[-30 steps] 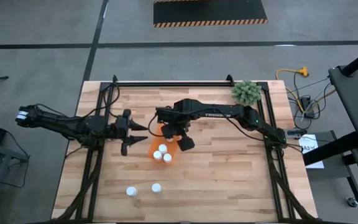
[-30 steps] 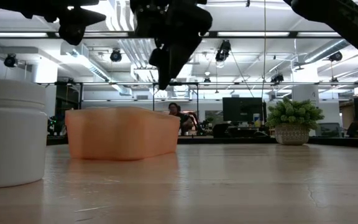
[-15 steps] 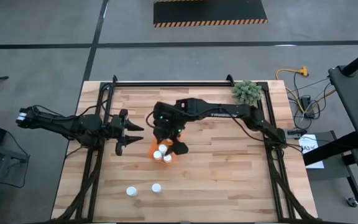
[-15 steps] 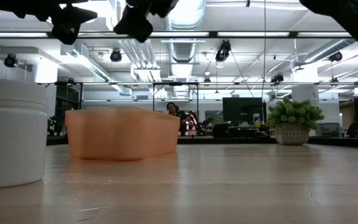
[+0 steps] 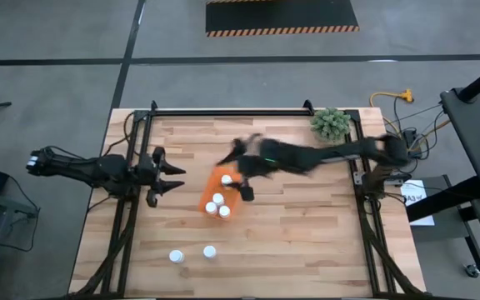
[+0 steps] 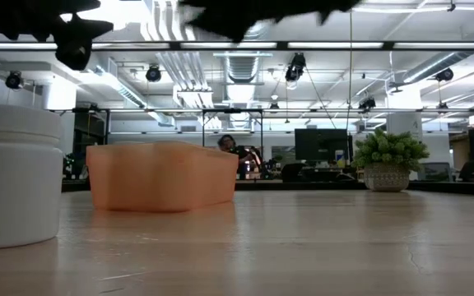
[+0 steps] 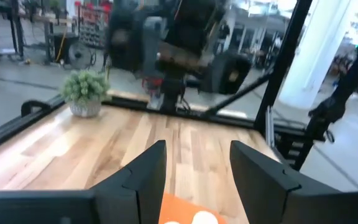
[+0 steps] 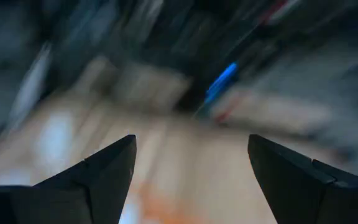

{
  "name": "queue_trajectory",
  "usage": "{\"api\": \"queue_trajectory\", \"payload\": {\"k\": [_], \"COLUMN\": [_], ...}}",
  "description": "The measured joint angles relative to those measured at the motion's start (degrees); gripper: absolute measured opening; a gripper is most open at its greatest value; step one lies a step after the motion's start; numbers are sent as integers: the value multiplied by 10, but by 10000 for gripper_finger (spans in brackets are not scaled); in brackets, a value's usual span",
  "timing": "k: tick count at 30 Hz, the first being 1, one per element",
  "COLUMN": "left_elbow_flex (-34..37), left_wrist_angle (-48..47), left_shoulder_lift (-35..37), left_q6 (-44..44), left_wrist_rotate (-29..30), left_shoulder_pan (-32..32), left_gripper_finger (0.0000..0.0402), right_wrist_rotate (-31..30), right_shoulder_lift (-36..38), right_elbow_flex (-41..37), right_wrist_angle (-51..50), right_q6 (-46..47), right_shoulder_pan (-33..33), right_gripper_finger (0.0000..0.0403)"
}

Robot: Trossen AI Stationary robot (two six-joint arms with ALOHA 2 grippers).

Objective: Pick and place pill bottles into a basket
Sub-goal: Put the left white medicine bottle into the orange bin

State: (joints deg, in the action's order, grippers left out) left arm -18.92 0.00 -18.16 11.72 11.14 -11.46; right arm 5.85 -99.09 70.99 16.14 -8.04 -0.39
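The orange basket lies mid-table and holds several white-capped pill bottles. Two more bottles stand on the wood near the front edge; one of them looms at the left of the low view. My right gripper, blurred, hangs open over the basket's far right side, its fingers wide apart around nothing. My left gripper hovers left of the basket, open and empty, pointing level at it. Its wrist view shows the basket's edge below the fingers.
A green fuzzy plant in a pot stands at the far right corner. Black frame rails run along the far edge and both sides of the table. Bare wood lies right of the basket and along the front.
My right gripper, which pointed down over the basket, has swung up fast to nearly level, staying open. A bottle at the basket's far end shows now where it stood. My left gripper has backed toward the left edge.
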Motion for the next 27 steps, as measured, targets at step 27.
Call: {"api": "queue_trajectory", "payload": {"k": [27], "left_elbow_flex": [-2], "left_wrist_angle": [-5], "left_shoulder_lift": [8], "left_q6": [-128], "left_wrist_rotate": [63], "left_shoulder_pan": [1], "left_gripper_finger": [160], "right_wrist_rotate": [-171], "right_shoulder_lift": [176], "right_elbow_flex": [-362], "right_wrist_angle": [450], "right_q6": [82], "right_shoulder_pan": [32], "right_gripper_finger": [297]}}
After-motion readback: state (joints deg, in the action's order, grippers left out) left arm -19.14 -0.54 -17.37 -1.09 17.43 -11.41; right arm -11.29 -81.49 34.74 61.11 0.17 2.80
